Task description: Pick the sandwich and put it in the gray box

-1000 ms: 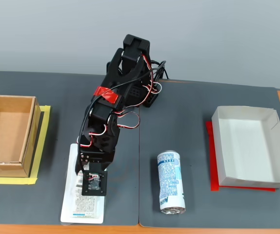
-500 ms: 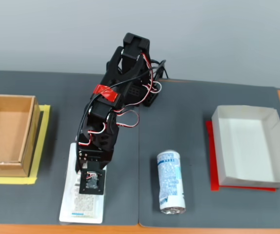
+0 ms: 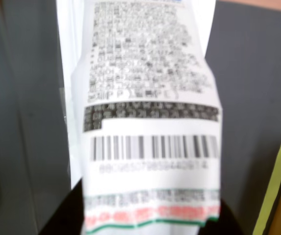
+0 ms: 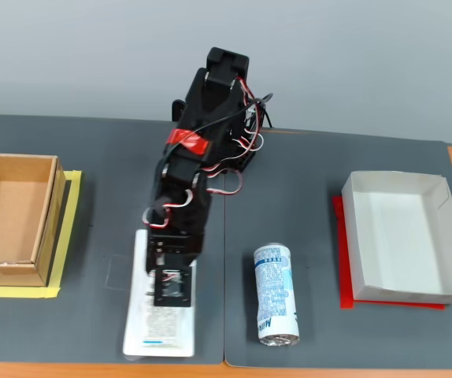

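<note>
1. Sandwich point(image 4: 161, 319) at the front edge of the gray mat point(image 4: 305, 173), left of centre; label fills the wrist view point(image 3: 148, 122).
2. Gripper point(image 4: 171, 287) sits over the sandwich; the jaws are clamped on it.
3. Can point(image 4: 276, 294) lying right of the sandwich.
4. Gray box point(image 4: 405, 236) at the right edge, brown box point(image 4: 13, 216) at the left edge.
</note>
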{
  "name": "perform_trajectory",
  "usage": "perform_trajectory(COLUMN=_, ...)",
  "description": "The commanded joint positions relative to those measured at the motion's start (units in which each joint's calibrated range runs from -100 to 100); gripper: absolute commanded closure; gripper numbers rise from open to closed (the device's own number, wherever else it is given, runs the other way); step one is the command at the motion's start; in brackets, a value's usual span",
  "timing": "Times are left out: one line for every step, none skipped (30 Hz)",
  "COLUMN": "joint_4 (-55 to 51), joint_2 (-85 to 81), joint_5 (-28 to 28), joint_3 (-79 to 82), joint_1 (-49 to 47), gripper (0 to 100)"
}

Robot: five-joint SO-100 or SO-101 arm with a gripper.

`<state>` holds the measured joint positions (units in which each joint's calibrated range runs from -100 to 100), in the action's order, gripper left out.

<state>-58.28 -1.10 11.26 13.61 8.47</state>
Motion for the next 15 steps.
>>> perform_trajectory(joint_4=0.6, joint_2=-7.1, joint_5=-1.6, joint_3=-1.3, joint_1=-3.3, gripper=98)
perform_trajectory(joint_4=0.6, joint_2=-8.0, joint_5=-2.0, joint_3=-1.5, joint_1=-4.2, gripper=98)
perform_trajectory(joint_4=0.6, joint_2=-8.9, joint_5=-2.4, joint_3=-1.7, joint_1=-5.0, gripper=98)
perform_trajectory(joint_4=0.6, joint_2=-10.0, joint_5=-2.7, joint_3=-1.8, joint_1=-5.8, gripper=98)
perform_trajectory(joint_4=0.6, joint_2=-11.0, joint_5=-2.8, joint_3=-1.8, joint_1=-6.6, gripper=98)
perform_trajectory(joint_4=0.6, joint_2=-11.9, joint_5=-3.0, joint_3=-1.8, joint_1=-7.5, gripper=98)
perform_trajectory(joint_4=0.6, joint_2=-12.9, joint_5=-3.0, joint_3=-1.8, joint_1=-8.4, gripper=98)
perform_trajectory(joint_4=0.6, joint_2=-13.9, joint_5=-3.0, joint_3=-1.8, joint_1=-9.3, gripper=98)
perform_trajectory(joint_4=0.6, joint_2=-14.9, joint_5=-3.0, joint_3=-1.8, joint_1=-10.2, gripper=98)
perform_trajectory(joint_4=0.6, joint_2=-15.7, joint_5=-3.0, joint_3=-1.9, joint_1=-11.0, gripper=98)
perform_trajectory(joint_4=0.6, joint_2=-16.8, joint_5=-3.0, joint_3=-2.0, joint_1=-11.8, gripper=98)
perform_trajectory(joint_4=0.6, joint_2=-18.0, joint_5=-3.0, joint_3=-2.3, joint_1=-12.8, gripper=98)
perform_trajectory(joint_4=0.5, joint_2=-19.1, joint_5=-3.1, joint_3=-2.9, joint_1=-13.7, gripper=98)
perform_trajectory(joint_4=0.5, joint_2=-20.0, joint_5=-3.1, joint_3=-3.3, joint_1=-14.7, gripper=98)
perform_trajectory(joint_4=0.6, joint_2=-21.0, joint_5=-3.1, joint_3=-3.7, joint_1=-15.6, gripper=98)
